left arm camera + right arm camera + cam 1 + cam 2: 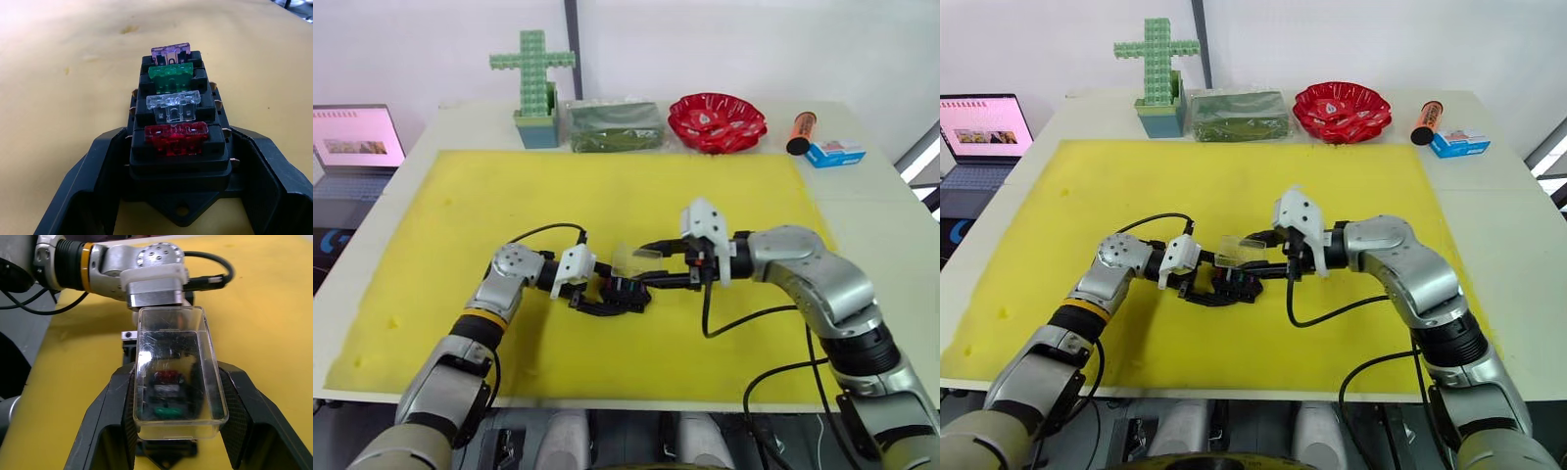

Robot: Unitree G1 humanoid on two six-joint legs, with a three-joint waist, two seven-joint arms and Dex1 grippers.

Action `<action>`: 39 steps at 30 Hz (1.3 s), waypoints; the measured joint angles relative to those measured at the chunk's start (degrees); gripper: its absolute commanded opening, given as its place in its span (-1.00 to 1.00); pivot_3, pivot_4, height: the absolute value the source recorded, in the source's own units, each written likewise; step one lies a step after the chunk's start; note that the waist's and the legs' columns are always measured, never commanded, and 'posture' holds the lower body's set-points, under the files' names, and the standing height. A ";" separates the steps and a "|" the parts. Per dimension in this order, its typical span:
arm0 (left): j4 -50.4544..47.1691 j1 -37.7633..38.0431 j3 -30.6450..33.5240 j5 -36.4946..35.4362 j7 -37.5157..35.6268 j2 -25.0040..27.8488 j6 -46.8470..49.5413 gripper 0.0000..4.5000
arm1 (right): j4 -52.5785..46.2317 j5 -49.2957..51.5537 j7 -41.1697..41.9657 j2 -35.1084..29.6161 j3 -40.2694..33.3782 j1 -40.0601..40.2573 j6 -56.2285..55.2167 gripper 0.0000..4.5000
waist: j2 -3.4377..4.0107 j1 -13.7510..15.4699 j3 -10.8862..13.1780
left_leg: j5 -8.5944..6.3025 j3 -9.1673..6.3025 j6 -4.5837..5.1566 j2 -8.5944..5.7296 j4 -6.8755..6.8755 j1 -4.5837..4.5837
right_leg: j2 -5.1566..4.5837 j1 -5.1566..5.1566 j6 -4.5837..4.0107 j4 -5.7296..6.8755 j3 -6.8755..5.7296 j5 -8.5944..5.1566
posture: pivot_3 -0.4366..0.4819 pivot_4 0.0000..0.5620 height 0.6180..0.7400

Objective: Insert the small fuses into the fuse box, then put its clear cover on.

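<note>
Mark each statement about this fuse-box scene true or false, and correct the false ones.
1. All four small fuses sit in the fuse box. True.
2. The right gripper holds the clear cover above the fuse box. True.
3. The clear cover is already snapped onto the fuse box. False: in the right wrist view it is held above the box, whose fuses show through it.
4. The left gripper is open and away from the fuse box. False: its fingers clamp the box on both sides.
5. The red fuse sits at the end of the row, next to the clear-grey one. True.
</note>
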 measured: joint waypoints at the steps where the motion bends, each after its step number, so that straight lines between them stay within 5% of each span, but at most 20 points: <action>1: 0.21 0.01 0.06 -0.02 -0.03 -0.04 -0.28 0.25 | 0.01 -0.49 -0.18 0.00 0.65 0.46 -0.34 -0.19 | 0.00 -0.03 0.00 | 0.00 0.00 0.00 0.00 0.03 0.00 | -0.01 0.01 0.00 0.00 0.00 0.00 | -0.05 -0.47 1.00; 35: -2.62 2.08 1.61 0.23 0.96 -0.42 1.12 0.25 | 5.64 -11.59 -2.98 2.35 8.02 1.39 -6.93 -0.19 | 0.00 -0.13 0.00 | 0.00 0.00 0.00 -0.01 0.01 0.00 | -0.01 0.00 0.00 0.00 -0.01 0.00 | -0.05 -0.47 1.00; 36: -2.63 2.08 1.61 0.23 0.97 -0.42 1.13 0.25 | 5.63 -11.59 -2.99 2.34 8.00 1.39 -6.93 0.14 | 0.00 -0.13 0.00 | 0.00 0.00 0.00 -0.01 0.01 0.00 | -0.01 0.00 0.00 0.00 0.00 0.00 | -0.05 -0.47 1.00; 39: -2.70 2.16 1.66 0.22 1.02 -0.37 1.14 0.25 | 5.64 -11.57 -2.99 2.07 7.78 1.70 -6.53 0.54 | 0.00 -0.17 0.00 | 0.00 0.00 0.00 -0.01 0.01 0.00 | -0.01 0.00 0.00 0.00 0.00 0.00 | -0.05 -0.47 1.00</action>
